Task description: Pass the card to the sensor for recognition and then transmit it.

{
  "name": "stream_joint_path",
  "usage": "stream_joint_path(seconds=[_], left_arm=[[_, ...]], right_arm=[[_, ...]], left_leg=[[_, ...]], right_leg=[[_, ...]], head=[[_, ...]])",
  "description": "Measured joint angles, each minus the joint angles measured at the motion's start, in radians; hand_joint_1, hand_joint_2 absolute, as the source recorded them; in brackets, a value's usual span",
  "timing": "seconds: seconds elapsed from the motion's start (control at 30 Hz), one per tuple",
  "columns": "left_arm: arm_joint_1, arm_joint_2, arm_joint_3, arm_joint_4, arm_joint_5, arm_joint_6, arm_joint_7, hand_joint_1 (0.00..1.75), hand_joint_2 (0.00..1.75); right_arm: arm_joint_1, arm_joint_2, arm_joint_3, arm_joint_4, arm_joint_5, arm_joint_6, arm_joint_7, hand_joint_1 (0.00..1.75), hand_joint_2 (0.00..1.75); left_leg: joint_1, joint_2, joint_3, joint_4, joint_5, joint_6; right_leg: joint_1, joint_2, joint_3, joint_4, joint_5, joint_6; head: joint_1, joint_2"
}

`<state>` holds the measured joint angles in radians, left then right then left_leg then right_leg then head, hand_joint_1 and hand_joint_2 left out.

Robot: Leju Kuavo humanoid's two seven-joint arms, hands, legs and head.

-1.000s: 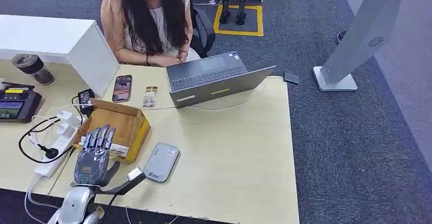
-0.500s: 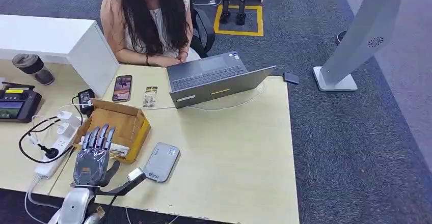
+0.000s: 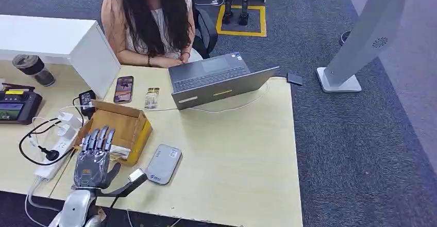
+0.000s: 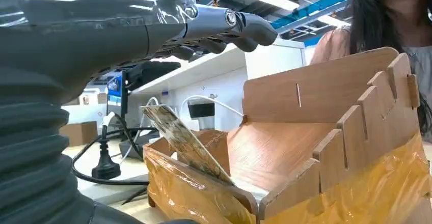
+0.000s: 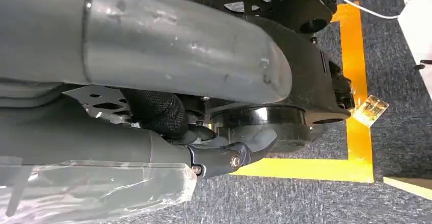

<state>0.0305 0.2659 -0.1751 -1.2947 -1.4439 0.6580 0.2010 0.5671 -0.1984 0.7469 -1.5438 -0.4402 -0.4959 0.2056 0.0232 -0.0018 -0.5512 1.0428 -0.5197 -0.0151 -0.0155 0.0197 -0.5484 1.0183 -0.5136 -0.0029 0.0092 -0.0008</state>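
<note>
A card (image 3: 119, 151) leans tilted against the near wall of an open wooden box (image 3: 129, 121) on the table's left side. In the left wrist view the card (image 4: 183, 137) stands slanted inside the box (image 4: 326, 107), below my fingers. My left hand (image 3: 94, 157) hovers over the box's near edge, fingers stretched forward and apart, thumb out to the right, holding nothing; the same hand (image 4: 102, 25) is above the card without touching it. A flat grey sensor (image 3: 163, 164) lies just right of the box. My right hand (image 5: 153, 56) hangs over carpet, holding nothing.
A person (image 3: 149, 20) sits across the table behind an open laptop (image 3: 216, 80). A phone (image 3: 123, 89) and small packet (image 3: 151, 98) lie beyond the box. A power strip with cables (image 3: 56, 144), a controller (image 3: 18, 106) and a cup (image 3: 32, 68) are at left.
My left hand has stayed in place over the box's near edge. The card, box and sensor have not moved.
</note>
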Motion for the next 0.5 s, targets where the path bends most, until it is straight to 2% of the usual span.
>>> stream_joint_path(seconds=[0.5], left_arm=[[-0.005,-0.006,0.0,0.0,0.003,-0.023,0.014,0.0,1.75]], right_arm=[[0.0,0.003,-0.002,0.003,0.021,0.0,0.016,0.0,0.0]], left_leg=[[0.0,0.0,0.0,0.0,0.0,0.0]], right_leg=[[0.0,0.0,0.0,0.0,0.0,0.0]], head=[[0.0,0.0]])
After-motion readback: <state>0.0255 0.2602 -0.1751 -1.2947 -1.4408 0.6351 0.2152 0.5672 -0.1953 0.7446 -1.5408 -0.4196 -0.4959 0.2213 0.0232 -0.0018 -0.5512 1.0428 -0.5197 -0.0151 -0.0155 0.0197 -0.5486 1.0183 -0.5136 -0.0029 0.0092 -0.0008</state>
